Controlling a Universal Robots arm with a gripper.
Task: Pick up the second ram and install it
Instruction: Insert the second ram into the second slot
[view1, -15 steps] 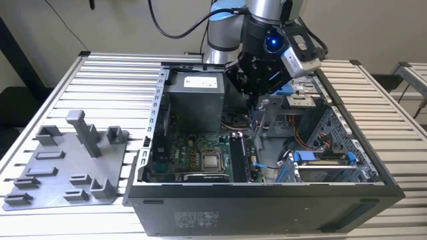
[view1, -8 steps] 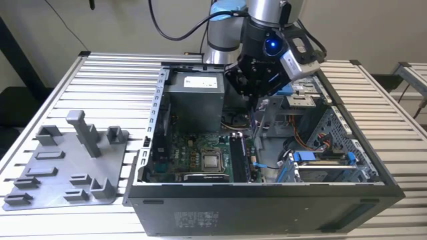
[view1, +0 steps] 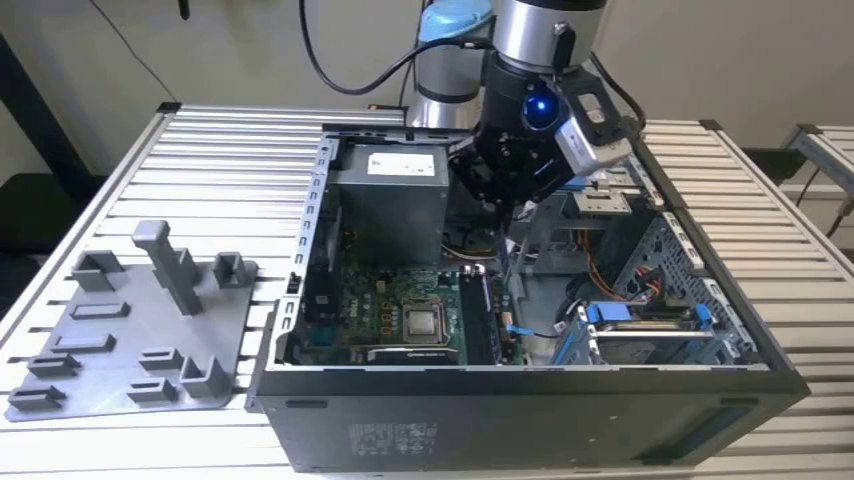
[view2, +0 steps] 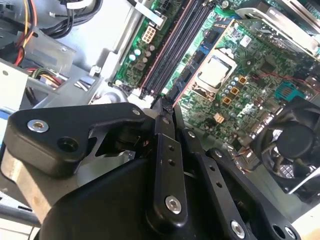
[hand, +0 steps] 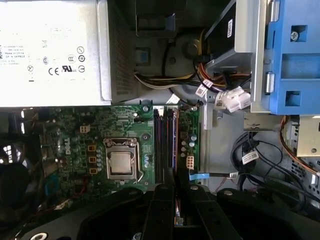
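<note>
My gripper hangs inside the open computer case, over the green board. In both wrist views its black fingers stand close together just short of the long black slots beside the processor. A thin dark strip seen edge-on, the second ram, sits pinched between the fingers above the board. The second wrist view has the gripper tips meeting just before the near end of the slots. The ram is not in a slot yet.
The grey power supply stands at the far end of the slots. A blue drive cage and loose cables crowd one side, a black fan the other. A grey holder plate lies on the table at the exterior view's left.
</note>
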